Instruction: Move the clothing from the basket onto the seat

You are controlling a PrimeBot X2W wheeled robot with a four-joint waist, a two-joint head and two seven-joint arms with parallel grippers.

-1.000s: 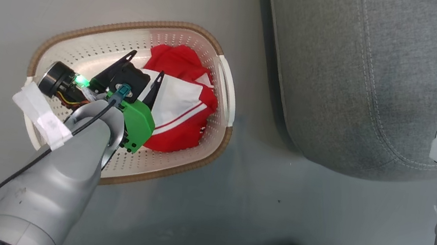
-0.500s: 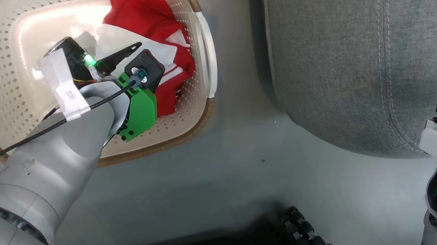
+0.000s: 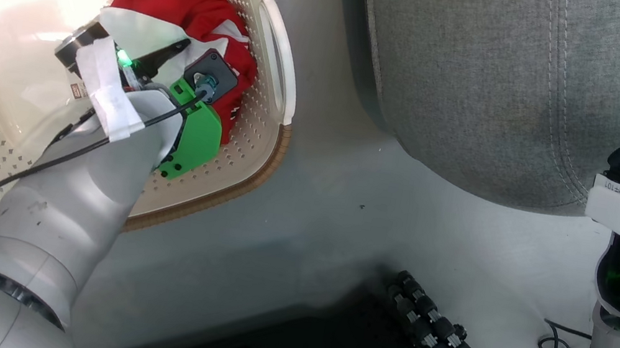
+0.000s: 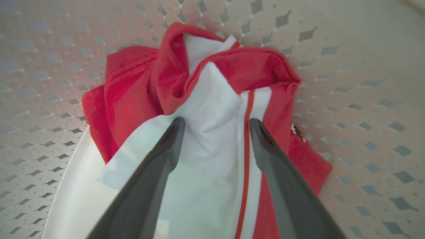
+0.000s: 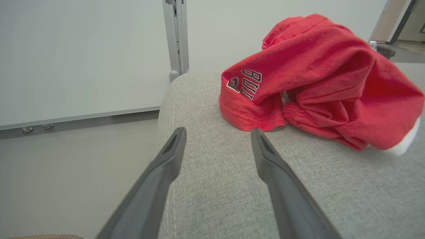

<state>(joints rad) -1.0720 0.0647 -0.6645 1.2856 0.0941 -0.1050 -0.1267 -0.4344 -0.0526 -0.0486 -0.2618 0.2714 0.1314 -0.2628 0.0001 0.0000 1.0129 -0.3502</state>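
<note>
- While the clothing (image 4: 212, 99) lies bunched at the right end of the basket (image 3: 245, 144), just inside the white side handle (image 3: 279, 55), the step in hand reads as the grasp before the lift.
- The white panel (image 4: 209, 159) stands up as a ridge between the fingers of the left gripper (image 4: 216, 121). The fingers are spread wide, one on each side of the ridge, and nothing is pinched yet.
- Judgement: sink the tips a little further so the ridge sits deep between the fingers, then close fully. A shallow pinch on thin cloth would likely slip.
- Red folds lie to the left of the ridge and beyond it. Cannot tell whether this is one garment or several, so lift slowly and watch for a trailing piece.
- The basket looks like light perforated plastic, standing on the floor (image 3: 340, 217) left of the seat (image 3: 488, 90). Cloth snagging on its wall could drag it, so raise straight up, clear of the rim.
- The seat stands above floor level, and a second red garment (image 5: 318, 79) already lies on it. Carry rightward and set down on bare fabric beside it.
- The right gripper (image 5: 218, 130) hangs over the seat, fingers wide and empty. It is apart from that garment, which lies just beyond its tips. Keep the carry path clear of this gripper.
</note>
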